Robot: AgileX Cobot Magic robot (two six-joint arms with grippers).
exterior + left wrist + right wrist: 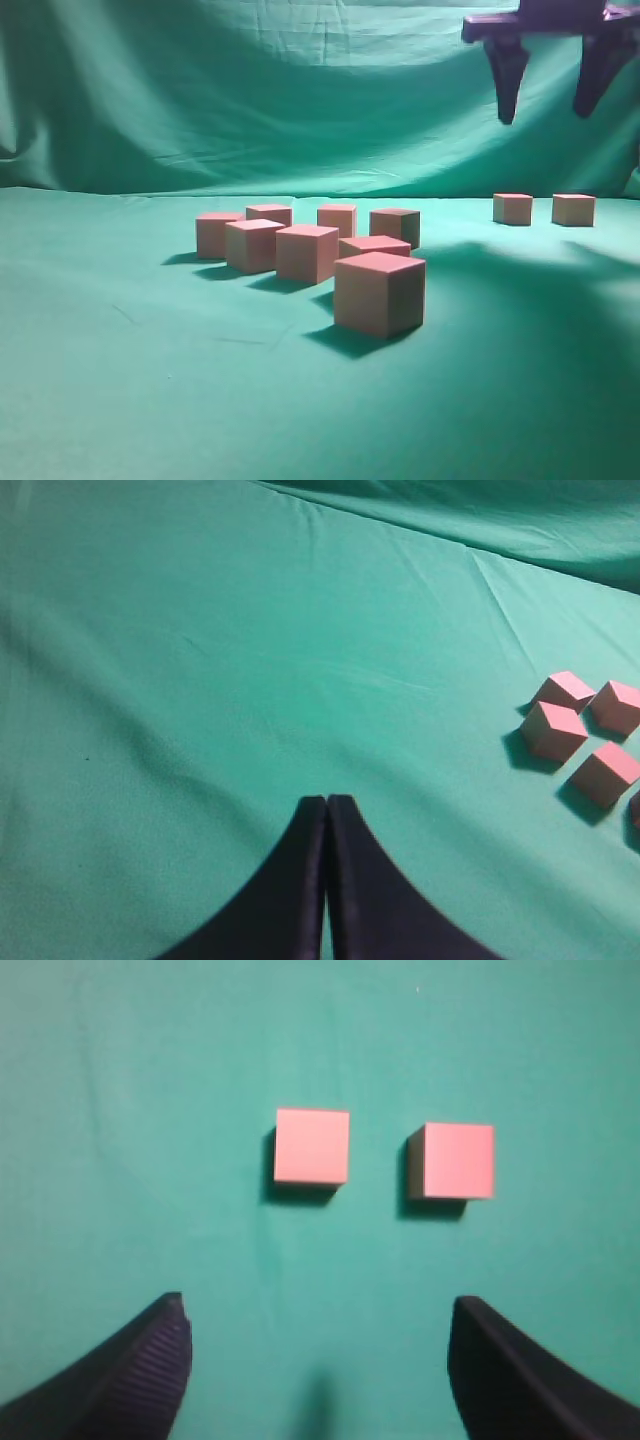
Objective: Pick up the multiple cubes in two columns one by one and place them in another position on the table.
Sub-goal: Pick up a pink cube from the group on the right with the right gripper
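On the teal-green tabletop point(120, 380) sits a cluster of 8 cubes point(305, 252) in 2 rough columns running from near to far, just left of centre in the exterior view. The nearest one point(379, 291) looks largest and stands at the front right of the group. Well apart, at the far right, 2 more cubes point(513, 208) stand side by side with a small gap, not touching.

The right gripper point(548, 108) hangs high in the air above that pair, its fingers point(509, 85) spread wide and holding nothing; its wrist view looks straight down on the 2 cubes.

The left gripper point(327, 805) has its fingers pressed together, empty, over bare cloth, with 5 of the clustered cubes to its right.

A wrinkled green curtain point(250, 90) hangs behind.
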